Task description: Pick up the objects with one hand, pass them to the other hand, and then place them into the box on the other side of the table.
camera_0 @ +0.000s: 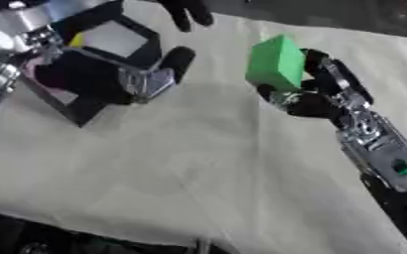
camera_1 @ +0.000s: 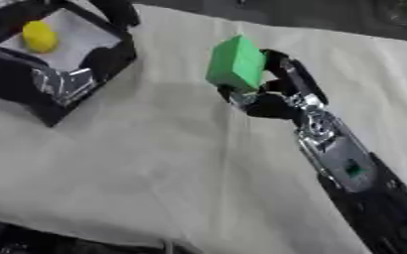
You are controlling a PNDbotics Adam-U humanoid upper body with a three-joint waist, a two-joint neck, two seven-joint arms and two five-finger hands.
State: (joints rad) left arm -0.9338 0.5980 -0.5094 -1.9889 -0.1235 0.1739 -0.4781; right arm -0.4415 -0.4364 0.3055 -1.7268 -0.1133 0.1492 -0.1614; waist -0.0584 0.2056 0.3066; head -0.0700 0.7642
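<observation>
My right hand point(camera_1: 272, 101) holds a green block point(camera_1: 236, 63) up above the middle of the table, fingers and thumb curled round its right and lower sides. At the far left stands the black box point(camera_1: 111, 62) with a white floor, and a yellow object point(camera_1: 39, 35) lies inside it. My left hand point(camera_0: 146, 80) hangs over the near right corner of the box, with a dark finger point(camera_0: 177, 59) stretched toward the green block; nothing is in it. A gap of bare cloth separates the two hands.
A cream cloth point(camera_0: 198, 163) covers the table, whose near edge runs along the bottom left. My left arm's silver links point(camera_0: 7, 44) cover part of the box. A dark shape point(camera_0: 189, 15) reaches down at the far edge.
</observation>
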